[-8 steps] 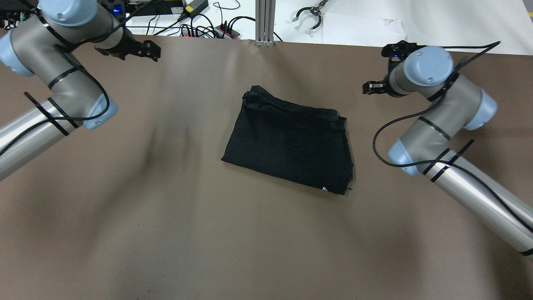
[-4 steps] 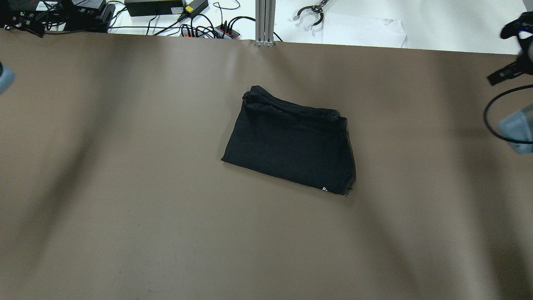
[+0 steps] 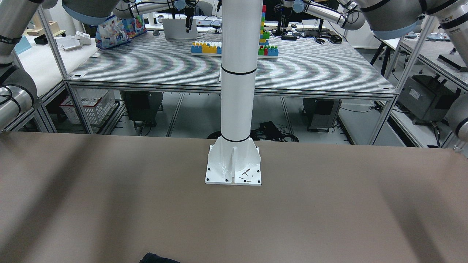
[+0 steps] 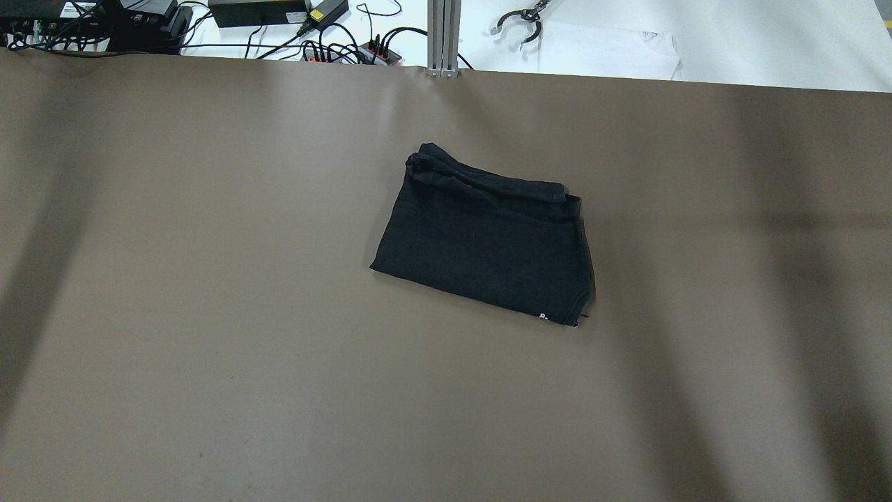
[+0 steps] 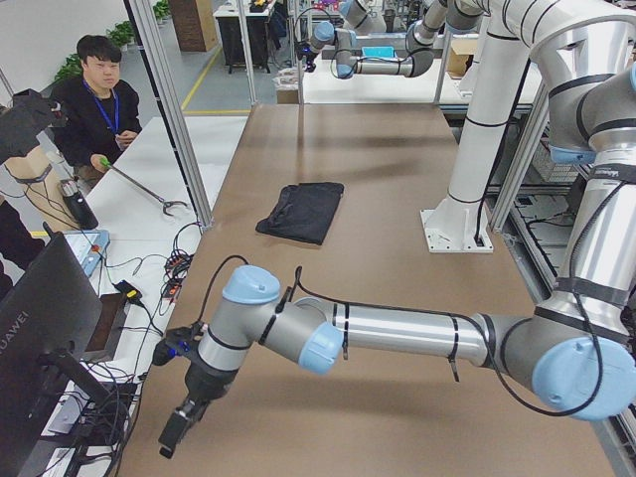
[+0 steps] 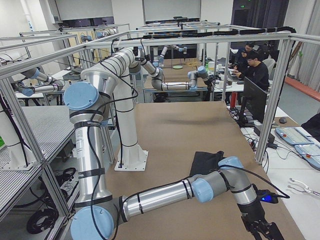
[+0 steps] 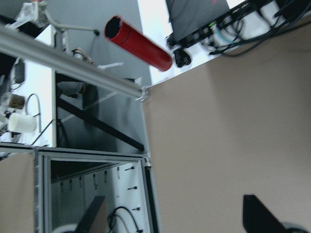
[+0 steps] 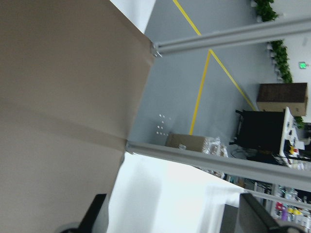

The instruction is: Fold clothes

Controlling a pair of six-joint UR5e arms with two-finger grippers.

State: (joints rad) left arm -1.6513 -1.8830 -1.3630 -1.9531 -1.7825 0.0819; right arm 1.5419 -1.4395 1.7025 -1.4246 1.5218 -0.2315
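The clothes are one black fabric piece (image 4: 488,244), folded into a rough rectangle and lying flat mid-table. It also shows in the exterior left view (image 5: 301,211), the exterior right view (image 6: 207,161), and as a sliver in the front-facing view (image 3: 159,258). Both arms are out of the overhead view. My left gripper (image 7: 177,221) is open and empty and hangs over the table near its left end (image 5: 181,425). My right gripper (image 8: 175,218) is open and empty, over the table near its right end (image 6: 262,231). Both are far from the cloth.
The white post's base (image 3: 233,165) is bolted at the robot's side of the brown table. Cables and power bricks (image 4: 334,42), a grabber tool (image 4: 519,24) and a white garment (image 4: 606,56) lie beyond the far edge. Operators sit nearby (image 5: 99,99) (image 6: 255,70).
Both arms have swung outward and left the overhead view, the left to the left end, the right to the right end. The cloth has not moved.
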